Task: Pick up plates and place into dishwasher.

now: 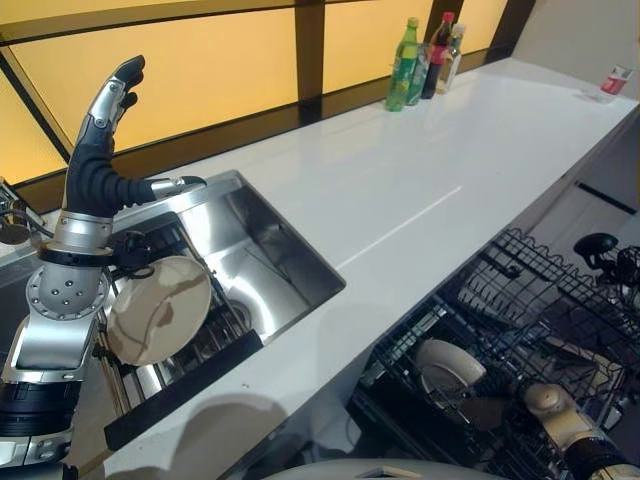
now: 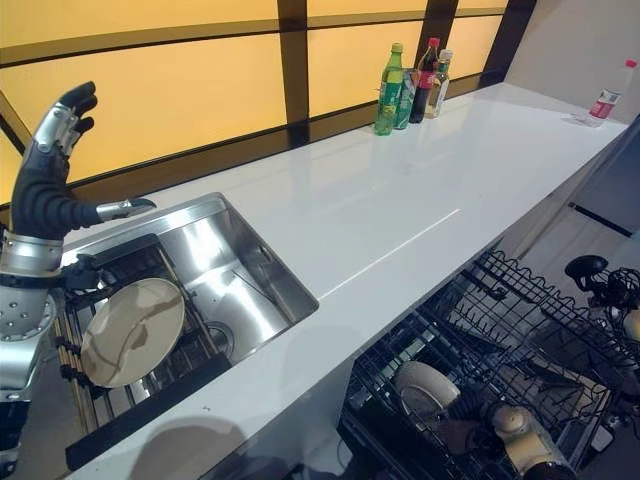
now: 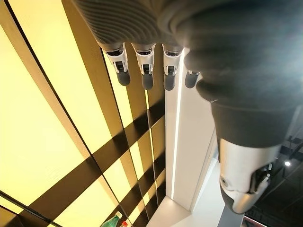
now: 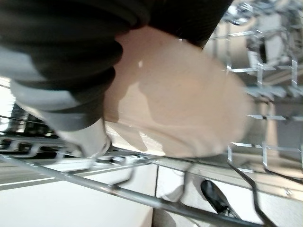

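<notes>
Plates counted: two. One beige plate (image 1: 158,310) leans on the dark rack (image 1: 175,385) inside the steel sink (image 1: 262,262). One plate (image 1: 450,365) stands in the dishwasher rack (image 1: 520,330). This pale plate (image 4: 184,101) is in the right robot hand (image 4: 71,71), low among the rack's wires; the wrist view is blurred, so I cannot tell how its fingers sit.

Left robot hand (image 1: 108,105): raised above the sink's back edge, fingers straight (thumb out sideways), holding nothing.

Bottles: three (image 1: 405,65) grouped at the white surface (image 1: 420,190) by the amber wall, a fourth small bottle (image 2: 607,95) at the far right. Between sink and bottles the surface lies open. The dishwasher rack is cut off at the lower right edge.
</notes>
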